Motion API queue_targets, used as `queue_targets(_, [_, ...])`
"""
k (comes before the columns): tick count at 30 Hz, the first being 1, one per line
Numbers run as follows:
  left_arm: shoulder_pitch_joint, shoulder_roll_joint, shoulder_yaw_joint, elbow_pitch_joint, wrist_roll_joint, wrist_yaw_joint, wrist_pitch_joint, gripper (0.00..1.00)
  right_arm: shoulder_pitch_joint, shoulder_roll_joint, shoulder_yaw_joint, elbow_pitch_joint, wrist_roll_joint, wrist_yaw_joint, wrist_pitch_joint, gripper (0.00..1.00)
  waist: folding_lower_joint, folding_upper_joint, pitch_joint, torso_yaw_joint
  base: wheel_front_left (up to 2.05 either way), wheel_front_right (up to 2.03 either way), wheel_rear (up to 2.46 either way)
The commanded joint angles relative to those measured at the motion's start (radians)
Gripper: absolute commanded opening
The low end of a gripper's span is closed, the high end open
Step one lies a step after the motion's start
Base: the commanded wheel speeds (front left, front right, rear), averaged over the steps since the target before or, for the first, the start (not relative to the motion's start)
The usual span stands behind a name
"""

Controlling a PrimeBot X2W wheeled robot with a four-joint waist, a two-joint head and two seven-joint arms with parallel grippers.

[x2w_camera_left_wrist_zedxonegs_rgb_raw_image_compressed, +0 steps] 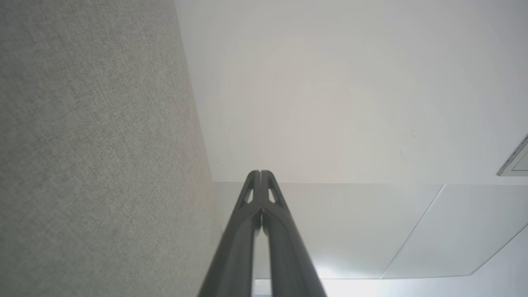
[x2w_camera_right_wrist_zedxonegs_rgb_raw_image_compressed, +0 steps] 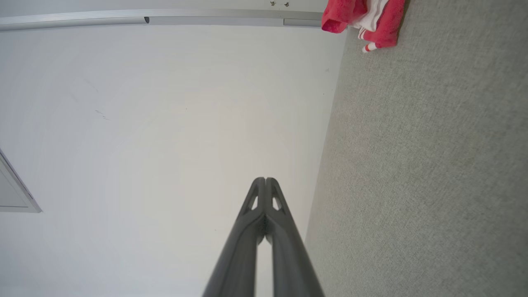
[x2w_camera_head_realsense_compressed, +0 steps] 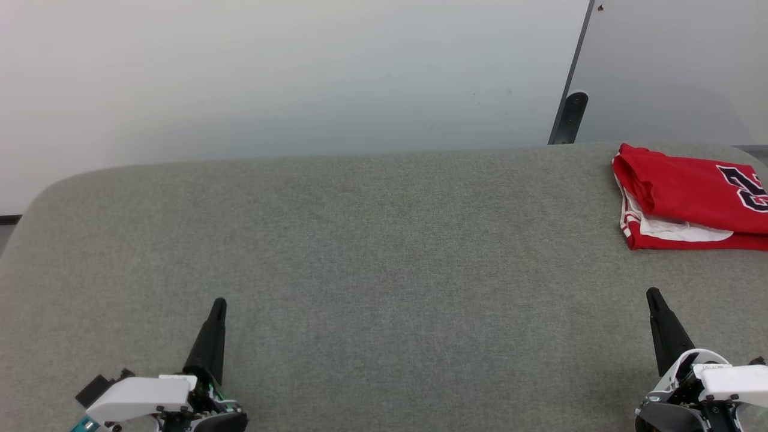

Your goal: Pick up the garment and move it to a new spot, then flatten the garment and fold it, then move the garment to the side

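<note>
The folded garment [x2w_camera_head_realsense_compressed: 678, 192] formed the one obstacle on the desk [x2w_camera_head_realsense_compressed: 360, 252]. Left of the garment and on its near side, bare grey surface stretched open to passage. Behind the garment's left end, a dark post [x2w_camera_head_realsense_compressed: 569, 117] stood beyond the desk's edge.

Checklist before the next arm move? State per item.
1. Left gripper shut, holding nothing: ok.
2. Right gripper shut, holding nothing: ok.
3. Garment folded and lying at the far right of the grey surface: ok.
4. Both grippers apart from the garment: ok.
5. Fold edges flush: not ok, white cloth pokes out between the red layers at the near edge.
6. Whole garment on the surface: cannot tell, the head view's right edge cuts it off.
</note>
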Motion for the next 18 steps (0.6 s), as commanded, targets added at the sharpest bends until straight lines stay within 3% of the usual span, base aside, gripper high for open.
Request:
queue_targets(1, [-0.009, 0.001, 0.002, 0.002, -0.003, -0.003, 0.002, 0.0, 0.009, 0.004, 0.001, -0.003, 0.005, 0.001, 0.002, 0.0, 0.0, 0.0, 0.0, 0.0, 0.0, 0.0, 0.0])
queue_targets(18, [-0.009, 0.001, 0.002, 0.002, -0.003, -0.003, 0.002, 0.0, 0.009, 0.004, 0.001, -0.003, 0.005, 0.001, 0.002, 0.0, 0.0, 0.0, 0.0, 0.0, 0.0, 0.0, 0.0])
